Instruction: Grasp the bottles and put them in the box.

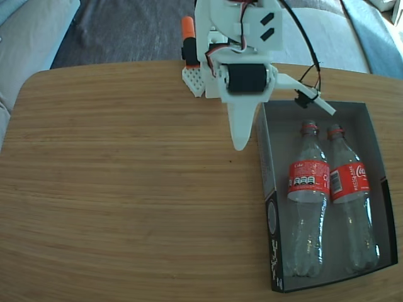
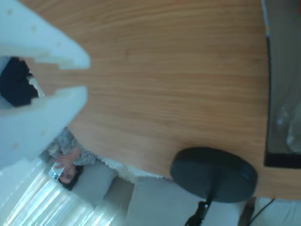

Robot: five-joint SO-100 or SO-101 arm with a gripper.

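Fixed view: two bottles lie side by side inside the box (image 1: 271, 189), both with necks toward the arm and bases toward the camera. One bottle (image 1: 308, 201) rests nearer the box's left wall as this view shows it; the other bottle (image 1: 349, 201) lies just beside it, their red labels nearly touching. Neither has a cap. The box sits at the right edge of the bench (image 1: 126, 189), a wooden top otherwise bare in this view.

By this layout the task looks done: nothing remains on the bench to pick up.

Just left of the box's far corner hangs the end effector (image 1: 240, 141), a white wedge pointing down at the bench, empty. Its fingers are pressed almost together, with only a narrow slit between them in the wrist view (image 2: 77, 75), and they pinch nothing. The arm is folded back over its base at the bench's far edge, with a black cable looping to a small clip above the box's rim.

The likely hazard is that cable or the fingertip catching the box's near wall if the arm swings right, which could shove the light cardboard and roll the bottles. The wrist view also shows a dark round stand (image 2: 214, 174) at the bench edge.
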